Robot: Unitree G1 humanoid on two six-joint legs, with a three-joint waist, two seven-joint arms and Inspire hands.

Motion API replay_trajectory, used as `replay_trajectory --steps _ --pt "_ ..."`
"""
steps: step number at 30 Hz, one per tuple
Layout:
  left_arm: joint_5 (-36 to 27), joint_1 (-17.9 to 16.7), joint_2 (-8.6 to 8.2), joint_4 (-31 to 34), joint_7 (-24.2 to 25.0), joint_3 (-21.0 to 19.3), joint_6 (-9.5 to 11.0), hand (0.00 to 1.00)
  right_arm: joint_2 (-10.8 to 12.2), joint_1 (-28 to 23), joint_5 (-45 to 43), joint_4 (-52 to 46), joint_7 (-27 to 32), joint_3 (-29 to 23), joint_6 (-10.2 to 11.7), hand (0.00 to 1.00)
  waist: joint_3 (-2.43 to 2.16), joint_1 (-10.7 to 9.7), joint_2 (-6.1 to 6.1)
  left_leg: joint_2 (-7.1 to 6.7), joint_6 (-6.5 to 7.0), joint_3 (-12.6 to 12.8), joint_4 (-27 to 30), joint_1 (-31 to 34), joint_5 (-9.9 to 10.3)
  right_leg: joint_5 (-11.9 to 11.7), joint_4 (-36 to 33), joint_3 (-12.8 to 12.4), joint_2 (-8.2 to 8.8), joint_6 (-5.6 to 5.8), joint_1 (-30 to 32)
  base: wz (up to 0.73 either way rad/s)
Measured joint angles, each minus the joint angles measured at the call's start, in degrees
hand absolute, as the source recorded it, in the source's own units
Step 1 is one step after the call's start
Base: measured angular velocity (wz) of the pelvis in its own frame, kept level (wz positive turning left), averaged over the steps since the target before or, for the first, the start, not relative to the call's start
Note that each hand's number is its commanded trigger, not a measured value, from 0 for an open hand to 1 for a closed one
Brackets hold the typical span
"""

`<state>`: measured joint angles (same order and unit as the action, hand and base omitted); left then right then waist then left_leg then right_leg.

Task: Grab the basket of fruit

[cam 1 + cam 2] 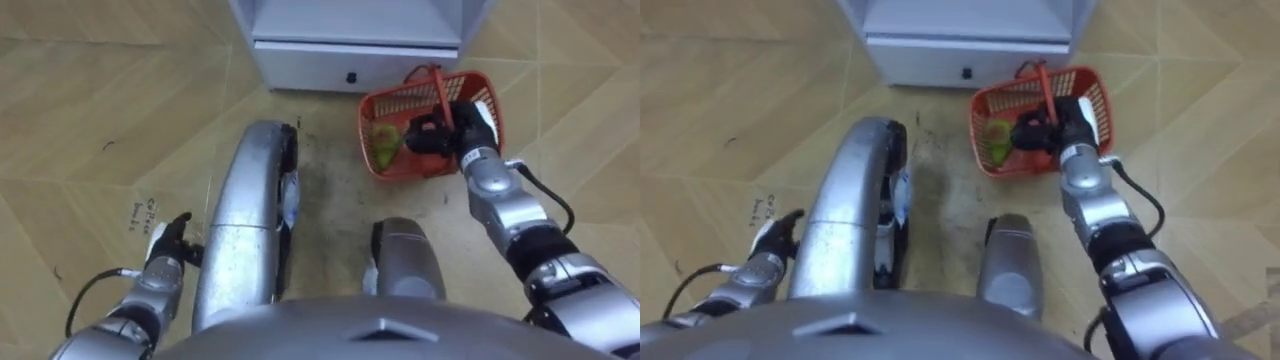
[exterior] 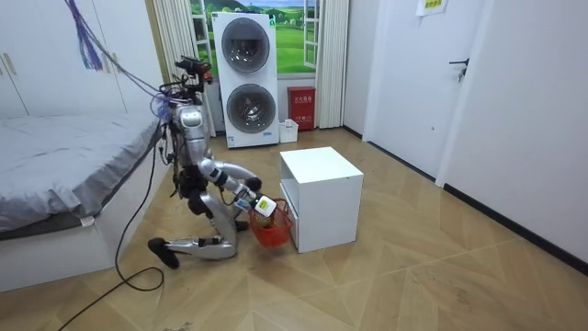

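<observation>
A red mesh fruit basket (image 1: 398, 103) (image 1: 1006, 98) hangs just above the wooden floor, right in front of the white cabinet (image 1: 350, 50). A green fruit (image 1: 383, 141) lies inside it at the left. My right hand (image 1: 447, 133) (image 1: 1060, 125) reaches over the basket's middle, its dark fingers curled round the basket's upright red handle (image 1: 437, 88). My left hand (image 1: 166, 243) (image 1: 771, 243) hangs low at my left side, fingers relaxed and empty. In the room view I kneel on the floor beside the cabinet (image 2: 322, 193), with the basket (image 2: 271, 230) below my right hand (image 2: 260, 205).
The cabinet has a bottom drawer with a dark knob (image 1: 351, 77). My knees take up the floor between my hands. A bed (image 2: 64, 156) stands behind me; stacked washing machines (image 2: 246, 78) and a red box (image 2: 300, 108) stand by the far wall.
</observation>
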<state>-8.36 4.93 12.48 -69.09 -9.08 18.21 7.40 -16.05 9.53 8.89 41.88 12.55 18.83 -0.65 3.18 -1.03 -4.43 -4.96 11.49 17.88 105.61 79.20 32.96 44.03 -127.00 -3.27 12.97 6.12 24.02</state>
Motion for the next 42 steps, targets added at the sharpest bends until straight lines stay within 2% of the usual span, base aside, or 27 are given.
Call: replay_trajectory --steps 1,2,3,4,5,6,7,9,12,13,14,16,19,21,24,27,29,31,33,36,39,42 --pt "0.00 0.00 0.71 -0.12 -0.04 -0.13 0.45 0.00 0.21 0.39 -0.69 0.43 -0.03 -0.03 -0.05 1.00 -0.26 0.64 0.21 0.50 1.09 -0.30 0.06 -0.51 -1.03 0.01 1.45 -0.47 -0.35 -0.06 -0.46 -0.47" --pt "-0.06 0.27 1.69 -1.41 -0.62 -0.51 0.11 0.00 1.60 -0.07 -1.94 -0.25 -0.08 0.05 0.07 1.00 -0.75 1.02 -0.57 0.62 2.09 -1.04 -1.75 -3.16 1.50 -0.28 6.45 -0.69 -1.10 -0.33 -1.55 -0.70" --pt "-0.17 1.53 1.59 -2.00 -0.98 -1.32 -0.12 0.00 1.77 -0.42 -3.11 -1.24 -0.50 0.07 0.14 1.00 -0.71 1.33 -0.52 1.64 2.40 -2.13 -6.19 -6.01 1.65 -1.39 13.88 -1.05 -2.78 -0.76 -1.53 -0.67" --pt "-0.17 1.81 1.61 -1.86 -1.12 -1.66 -0.10 0.00 1.76 -0.53 -3.23 -1.51 -0.70 0.09 0.16 1.00 -0.74 1.72 -0.56 2.15 2.26 -2.56 -8.95 -7.60 1.57 -1.99 17.90 -1.21 -3.20 -0.66 -1.50 -0.85" --pt "-0.01 1.76 1.58 -2.07 -1.48 -2.58 -0.02 0.00 1.75 -0.93 -3.14 -2.42 -0.76 0.09 0.19 1.00 -0.80 2.11 -0.72 2.61 1.51 -3.28 -14.72 -11.64 0.84 -3.11 25.68 -0.89 -2.87 -0.35 -2.47 -0.91" --pt "-0.23 1.48 1.56 -2.60 -1.71 -3.75 -0.01 0.00 1.71 -2.02 -3.16 -4.33 -0.78 0.04 0.33 1.00 -0.91 1.97 -0.93 2.88 1.20 -3.57 -20.49 -16.06 -0.14 -4.14 33.07 0.08 -2.25 -0.62 -4.06 -0.88" --pt "-0.37 1.17 1.57 -2.76 -1.96 -4.29 -0.01 0.00 1.69 -2.72 -3.23 -5.42 -0.79 0.02 0.40 1.00 -0.93 1.73 -0.88 3.14 1.03 -3.68 -23.11 -18.34 -0.62 -4.71 36.49 0.67 -2.05 -0.85 -4.80 -0.70" --pt "-1.16 0.29 1.64 -3.01 -3.15 -5.32 0.04 0.00 1.27 -6.19 -3.88 -9.56 -0.78 -0.07 0.41 1.00 -1.00 1.18 -0.79 3.27 0.33 -4.16 -32.64 -26.49 -2.82 -7.38 47.46 4.04 -1.67 -1.09 -6.86 -0.51" --pt "-1.15 -0.37 1.66 -2.57 -3.89 -6.68 0.09 0.00 0.49 -9.36 -4.14 -15.07 -1.25 -0.92 0.62 1.00 -1.26 1.20 -0.56 3.39 0.06 -4.09 -40.89 -33.39 -5.11 -10.67 54.84 5.89 -2.01 -1.41 -7.89 -0.29" --pt "-1.15 -0.52 1.72 -2.44 -3.91 -6.95 0.07 0.00 0.56 -9.72 -4.25 -15.85 -1.56 -1.36 0.58 1.00 -1.34 1.28 -0.59 3.41 0.04 -4.04 -42.13 -34.47 -5.45 -11.07 55.95 6.11 -2.05 -1.03 -8.12 -0.19" --pt "-1.17 -1.22 2.02 -1.77 -3.88 -7.46 0.06 0.00 0.48 -10.74 -4.33 -18.33 -2.37 -2.12 0.55 1.00 -1.62 1.30 -0.53 3.44 0.02 -4.03 -44.43 -36.06 -6.15 -11.78 57.85 6.97 -2.00 -0.90 -8.03 -0.15" --pt "-1.15 -2.72 2.33 -0.64 -3.87 -8.75 -0.01 0.00 0.43 -12.00 -5.02 -21.08 -3.52 -2.59 1.15 1.00 -1.93 1.30 -0.68 3.55 0.00 -3.79 -48.32 -38.62 -7.63 -11.99 61.75 7.35 -2.07 -0.84 -8.15 -0.15" --pt "-1.09 -5.71 2.21 1.73 -3.68 -9.21 0.03 0.00 0.32 -13.37 -6.09 -23.07 -4.88 -2.74 1.40 1.00 -2.28 1.62 -1.00 3.60 -0.28 -3.29 -55.56 -43.45 -10.65 -11.82 71.15 8.68 -2.04 -0.45 -9.57 -0.15" --pt "-1.14 -7.73 2.00 2.26 -3.64 -9.22 0.04 0.00 0.24 -14.77 -6.09 -25.82 -5.95 -2.96 1.85 1.00 -2.34 1.60 -0.99 3.59 -0.76 -3.19 -59.81 -46.73 -12.49 -11.94 78.68 11.39 -1.93 -0.36 -11.78 -0.10" --pt "-1.10 -9.95 1.99 3.34 -3.75 -9.60 0.05 0.00 0.17 -16.92 -7.21 -30.70 -6.87 -4.57 2.15 1.00 -2.75 1.95 -0.99 3.66 -1.63 -3.22 -63.53 -49.45 -14.37 -12.67 85.98 14.45 -2.23 -1.18 -15.58 -0.08" --pt "-1.13 -11.15 2.01 4.48 -3.98 -10.24 0.04 0.00 0.04 -17.33 -7.70 -33.37 -7.22 -5.07 2.67 1.00 -2.84 2.37 -0.84 4.26 -2.53 -3.30 -66.35 -51.42 -16.42 -13.72 92.05 15.30 -3.46 -1.40 -18.71 -0.06" --pt "-1.10 -11.35 1.63 4.59 -3.98 -10.23 0.03 0.00 -0.05 -18.00 -7.89 -35.22 -8.34 -5.60 2.67 1.00 -2.87 2.49 -0.80 4.25 -3.02 -3.24 -68.38 -52.75 -17.89 -14.26 93.69 15.91 -3.43 -1.60 -19.79 -0.02" --pt "-0.96 -11.56 1.39 4.57 -3.89 -10.33 0.01 0.00 -0.04 -18.55 -7.94 -37.13 -9.73 -6.47 2.70 1.00 -2.88 2.89 -0.63 4.27 -3.59 -3.27 -70.43 -53.72 -19.44 -14.90 94.46 16.09 -3.59 -2.32 -20.12 -0.02" --pt "-0.40 -12.04 1.39 4.56 -3.82 -11.37 0.01 0.00 -0.14 -18.75 -7.95 -38.86 -11.42 -7.60 2.69 1.00 -2.81 2.93 -0.19 4.95 -4.41 -3.35 -72.51 -54.55 -21.28 -15.92 95.30 16.29 -4.42 -3.69 -20.22 -0.08" --pt "0.05 -12.48 1.46 4.50 -3.64 -11.70 -0.30 0.00 -0.18 -19.58 -7.97 -40.94 -13.35 -8.93 2.69 1.00 -2.83 2.89 0.23 5.51 -5.63 -3.67 -74.88 -55.31 -23.33 -16.78 96.05 16.70 -5.25 -4.91 -20.12 -0.03" --pt "0.04 -13.17 1.42 4.50 -2.98 -11.75 -0.83 0.00 -0.25 -19.68 -8.32 -41.47 -14.62 -9.47 2.66 1.00 -2.90 2.88 0.39 5.53 -5.97 -3.67 -76.99 -56.14 -25.24 -16.98 96.29 16.93 -5.34 -5.56 -20.02 0.01" --pt "0.04 -14.00 1.44 4.19 -2.54 -12.98 -0.88 0.00 -0.48 -19.78 -8.23 -43.52 -15.26 -10.04 2.63 1.00 -2.91 3.07 0.36 5.45 -6.35 -3.33 -77.97 -56.80 -25.65 -16.89 96.43 16.73 -5.30 -5.83 -20.26 -0.01"
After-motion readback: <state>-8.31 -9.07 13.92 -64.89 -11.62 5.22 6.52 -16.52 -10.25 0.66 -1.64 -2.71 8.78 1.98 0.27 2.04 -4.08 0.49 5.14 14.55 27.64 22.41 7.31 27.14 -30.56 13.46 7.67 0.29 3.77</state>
